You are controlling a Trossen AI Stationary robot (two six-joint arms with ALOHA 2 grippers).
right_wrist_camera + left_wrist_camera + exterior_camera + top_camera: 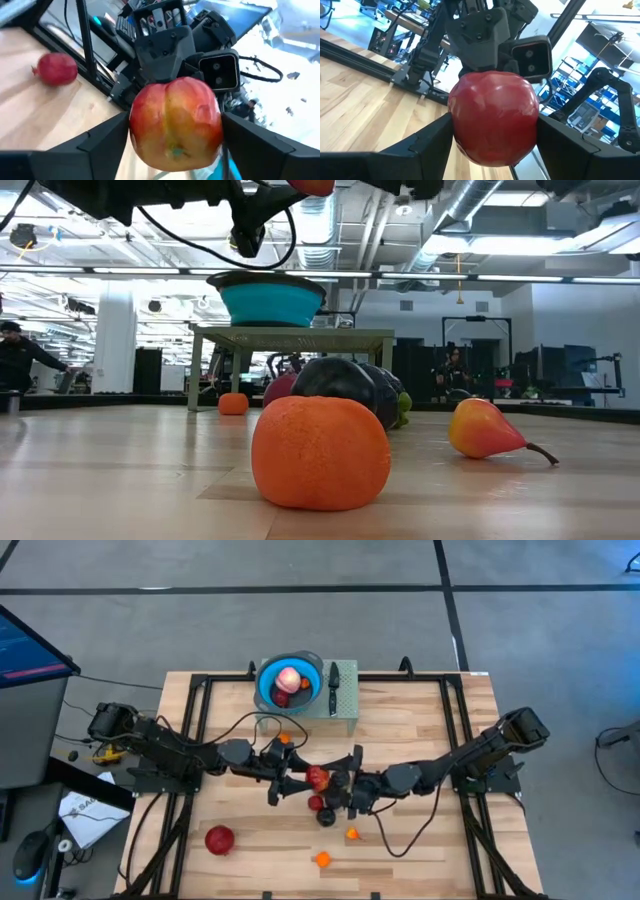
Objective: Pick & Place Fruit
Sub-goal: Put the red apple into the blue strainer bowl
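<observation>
We are in the middle of a handover above the table centre: the left gripper [296, 778] and right gripper [340, 780] both clamp one red apple [318, 777]. Next, we judge, one gripper must release; the blue bowl [268, 681] lies at twelve o'clock.

Overhead looks down; low looks level; 2 wrist views face across 1 shared apple [494, 117].
</observation>
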